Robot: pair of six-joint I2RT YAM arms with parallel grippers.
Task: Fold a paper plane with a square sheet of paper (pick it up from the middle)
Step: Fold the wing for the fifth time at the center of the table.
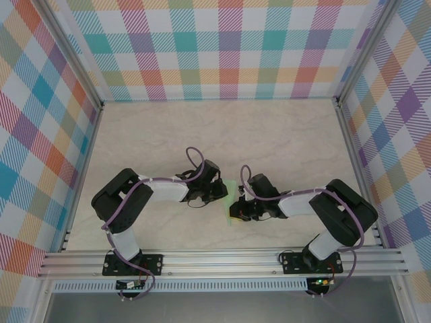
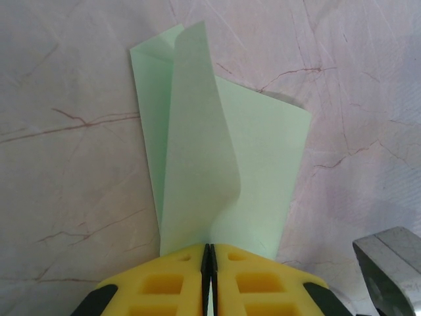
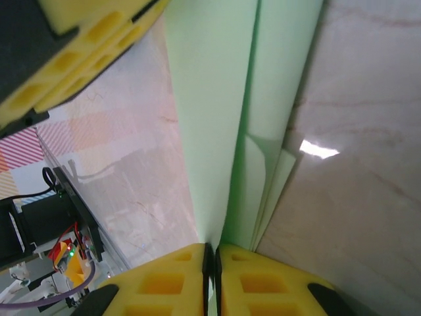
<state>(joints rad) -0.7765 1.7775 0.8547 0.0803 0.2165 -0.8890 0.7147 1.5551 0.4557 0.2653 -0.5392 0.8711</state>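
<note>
The square sheet of paper (image 2: 256, 164), pale mint green, is partly folded, with one flap curling up over the flat layers. My left gripper (image 2: 209, 249) is shut on its near edge, the yellow fingers pressed together. My right gripper (image 3: 212, 249) is shut on a raised flap of the same paper (image 3: 210, 99), and further layers lie beside it on the table. From above, the paper (image 1: 233, 195) is a small green patch between the left gripper (image 1: 224, 193) and the right gripper (image 1: 238, 210). A paper plane is out of view.
The marble-look table (image 1: 222, 134) is walled by plaid panels, with an aluminium rail (image 1: 222, 259) along the near edge. In the right wrist view the left gripper's yellow fingers (image 3: 85, 46) sit close at upper left. A metal part (image 2: 391, 263) shows at lower right in the left wrist view.
</note>
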